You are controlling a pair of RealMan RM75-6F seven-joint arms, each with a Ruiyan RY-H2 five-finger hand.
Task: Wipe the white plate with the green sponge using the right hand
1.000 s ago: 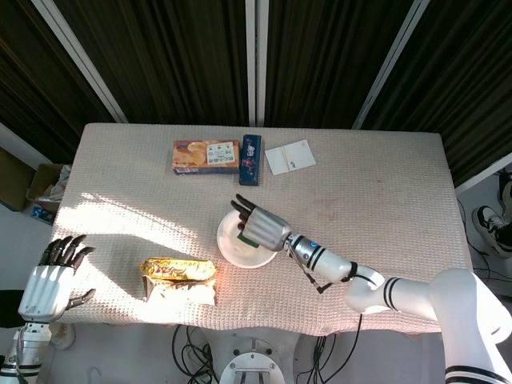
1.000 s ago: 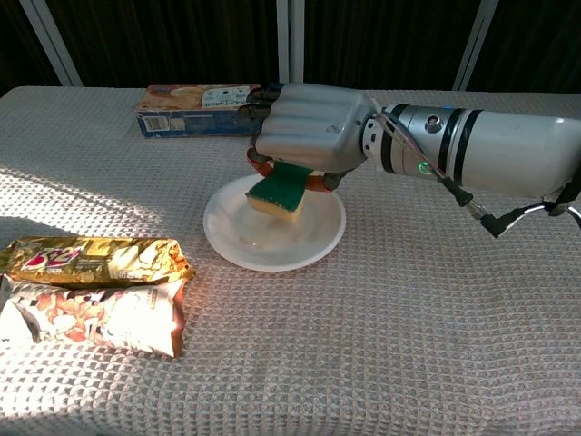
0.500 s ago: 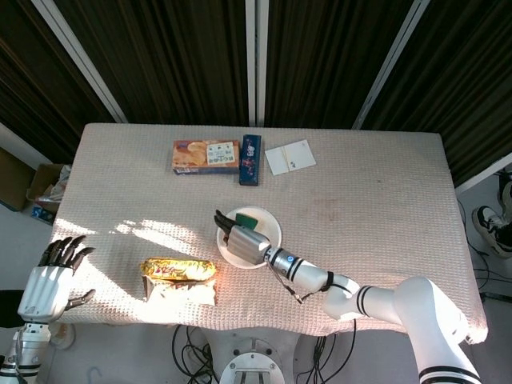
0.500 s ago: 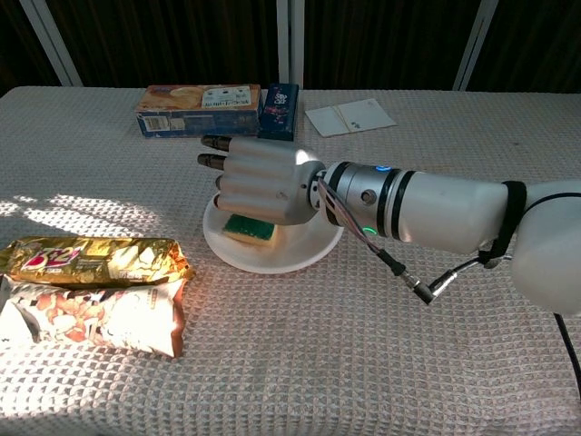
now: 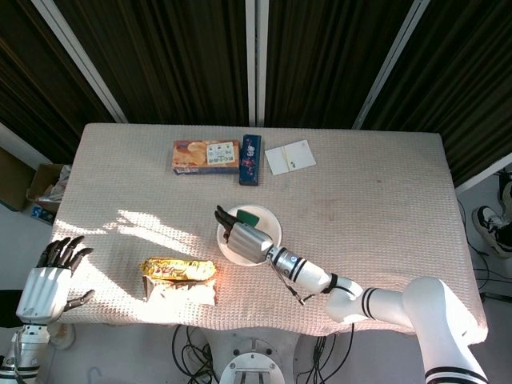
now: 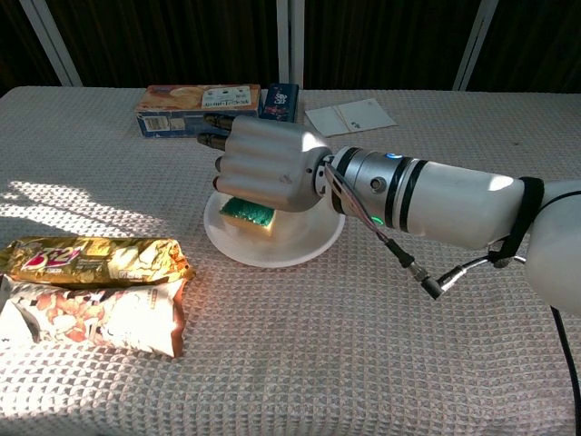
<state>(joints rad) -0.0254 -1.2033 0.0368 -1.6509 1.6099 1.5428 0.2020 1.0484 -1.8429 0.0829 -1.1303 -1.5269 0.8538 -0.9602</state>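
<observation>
Right hand (image 6: 268, 168) lies palm-down over green sponge (image 6: 247, 213) on white plate (image 6: 309, 243).

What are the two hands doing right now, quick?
Left hand: open, holding nothing, off the table's edge.
Right hand: over the green sponge on the white plate; grip unclear.

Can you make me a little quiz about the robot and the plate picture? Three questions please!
1. True or false: the green sponge lies on the white plate.
2. Which hand is over the plate? A) the left hand B) the right hand C) both hands
3. Fill in the word: the two snack packets lie on the ______, near its front edge.

Key:
1. True. The sponge is on the plate, under the right hand.
2. B. The left hand hangs open beside the table, holding nothing.
3. Table.
</observation>
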